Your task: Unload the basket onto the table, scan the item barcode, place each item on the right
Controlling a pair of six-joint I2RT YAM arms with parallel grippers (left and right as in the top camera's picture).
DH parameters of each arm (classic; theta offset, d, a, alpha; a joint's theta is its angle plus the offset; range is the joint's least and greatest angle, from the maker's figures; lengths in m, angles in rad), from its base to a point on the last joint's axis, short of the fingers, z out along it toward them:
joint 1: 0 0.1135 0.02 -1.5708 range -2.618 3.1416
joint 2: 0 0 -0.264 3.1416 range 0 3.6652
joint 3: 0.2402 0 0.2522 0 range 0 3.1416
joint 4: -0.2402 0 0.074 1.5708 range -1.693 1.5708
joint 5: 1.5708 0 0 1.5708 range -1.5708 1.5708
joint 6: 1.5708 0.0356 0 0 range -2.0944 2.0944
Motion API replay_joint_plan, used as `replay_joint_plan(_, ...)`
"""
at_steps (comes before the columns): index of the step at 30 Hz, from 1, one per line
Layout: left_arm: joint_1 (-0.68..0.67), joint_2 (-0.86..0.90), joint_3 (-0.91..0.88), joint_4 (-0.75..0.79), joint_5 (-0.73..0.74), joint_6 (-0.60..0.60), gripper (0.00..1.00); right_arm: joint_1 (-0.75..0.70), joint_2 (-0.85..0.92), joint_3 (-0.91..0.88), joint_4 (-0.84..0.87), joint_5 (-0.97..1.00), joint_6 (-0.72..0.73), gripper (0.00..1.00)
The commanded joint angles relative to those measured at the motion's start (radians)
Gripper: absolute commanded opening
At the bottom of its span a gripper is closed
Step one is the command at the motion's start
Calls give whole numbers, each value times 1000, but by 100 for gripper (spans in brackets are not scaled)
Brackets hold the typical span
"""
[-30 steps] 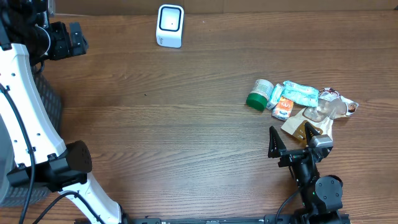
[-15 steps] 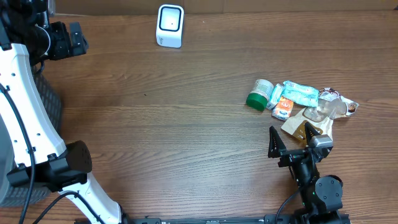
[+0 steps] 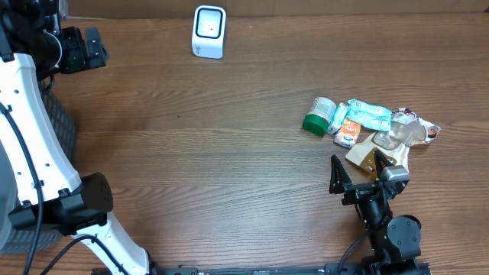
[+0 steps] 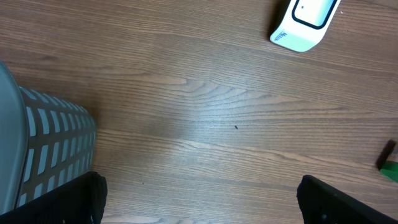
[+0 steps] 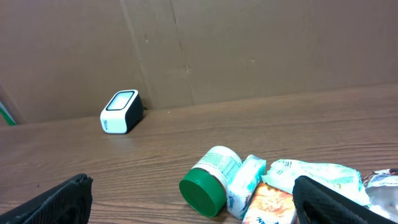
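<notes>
Saw nothing shifted since the earlier overhead views: found both arms and every item in the same places. Noted the left fingers spread fully wide and empty, raised over the far left corner of the counter, beside the grey mesh basket and well apart from the goods. Noted the right fingers likewise spread wide and holding nothing, parked at the near edge just short of the pile of items on the right side. Placed the task's things there, in a heap of packets and wrappers touching and overlapping, with the white scanner well apart at the far edge. Judged the clutter the chief hazard: could have closed on two overlapping packets at once, or dragged neighbours along, for want of any gap between them. Judged also a risk of slipping on the thin, crinkled wrappers, and of nudging the green-lidded jar into a roll. Could find no barcode from these views, so might have shown the wrong face to the scanner and got no read. Turned then to containers: saw the basket only by its wall, contents hidden. Saw the jar capped, lying on its side, touching a small pale packet; could not tell its contents.
</notes>
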Motion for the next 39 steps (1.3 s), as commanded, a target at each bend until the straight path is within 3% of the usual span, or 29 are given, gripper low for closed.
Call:
replay_joint_plan(1,-3,-13,14,-2,1,12,100,7,-10,-10,3,-5,0,100)
replay_joint_plan(12,-24,-83,-34,0,0,12,100,7,-10,-10,3,-4,0,100)
replay_joint_plan(21,-107,-549,-515,28,-12,13,100,7,-10,-10,3,-4,0,100)
replay_joint_plan(25,-109,-729,-719,254,-14,9,100,7,-10,-10,3,-4,0,100)
replay_joint_plan(31,-120,-1055,-1153,795,20,-113,100,7,-10,-10,3,-4,0,100)
replay_joint_plan(39,-220,-1426,-1663,1326,13,-111,100,7,-10,-10,3,-4,0,100)
